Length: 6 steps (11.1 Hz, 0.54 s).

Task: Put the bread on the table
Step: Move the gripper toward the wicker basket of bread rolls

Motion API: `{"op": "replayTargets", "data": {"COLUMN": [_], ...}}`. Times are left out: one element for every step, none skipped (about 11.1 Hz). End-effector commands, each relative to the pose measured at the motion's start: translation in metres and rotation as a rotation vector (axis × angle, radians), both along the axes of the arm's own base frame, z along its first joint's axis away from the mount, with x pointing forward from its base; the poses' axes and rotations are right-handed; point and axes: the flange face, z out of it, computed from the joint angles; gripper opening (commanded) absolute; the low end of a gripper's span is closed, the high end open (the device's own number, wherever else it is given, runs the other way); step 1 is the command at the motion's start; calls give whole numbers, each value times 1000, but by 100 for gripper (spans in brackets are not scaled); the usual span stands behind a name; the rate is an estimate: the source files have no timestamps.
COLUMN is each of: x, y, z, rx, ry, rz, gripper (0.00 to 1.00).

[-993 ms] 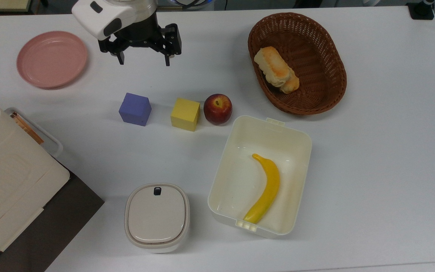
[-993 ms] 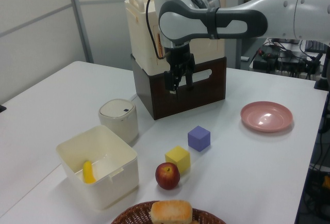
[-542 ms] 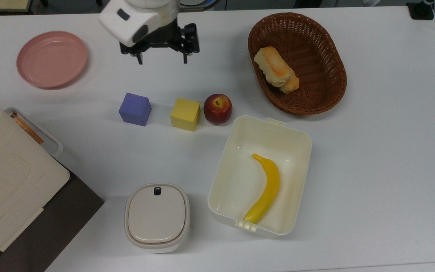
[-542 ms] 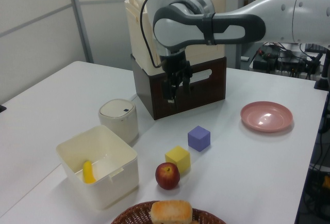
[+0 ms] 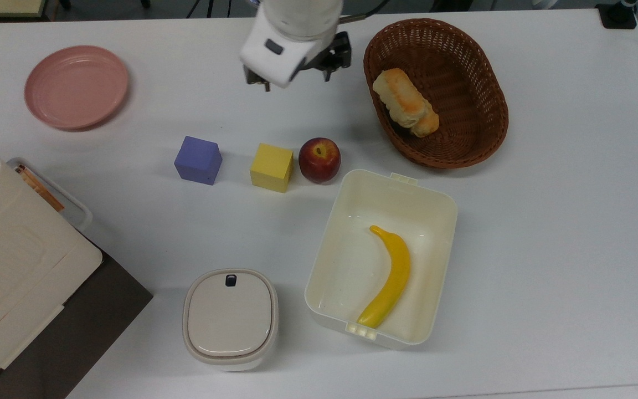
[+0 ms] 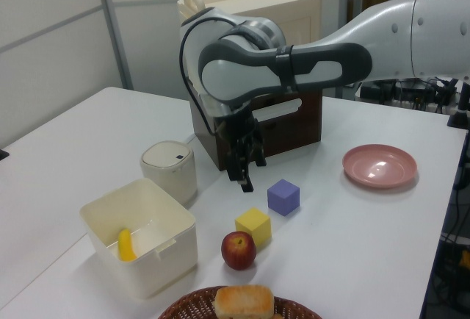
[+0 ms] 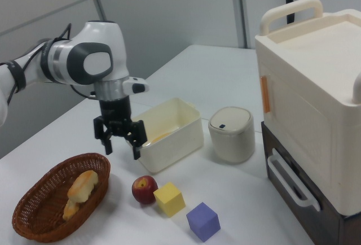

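The bread, a pale-cream roll with an orange-toasted patch, lies in the brown wicker basket on top of a second roll with darker crust. It also shows as the bread and the bread. My gripper hangs open and empty above the white table, just off the basket's left rim in the top view. The gripper stands above and to the right of the basket in the right view, and the gripper is over the cubes in the left view.
A red apple, a yellow cube and a purple cube sit in a row below the gripper. A cream box holds a banana. A pink plate, a lidded container and a large cream case are to the left.
The gripper has travelled to the right in the top view, from near the pink plate to beside the basket, and has come lower in the left view. It stays open.
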Motion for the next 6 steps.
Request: {"op": "replayTargets", "data": {"x": [-20,-26,-31,-36,-38,-42], "y": [45,61,76,91,105,122], "z": [-12,-15,-24,-29,-42,-53], "rx": [7,5,14,29,31,23], "ry": [98,119,143,164,190,208], "rz": [85,108,128,148,166,193], "gripper": [100,100,100,100,100,100]}}
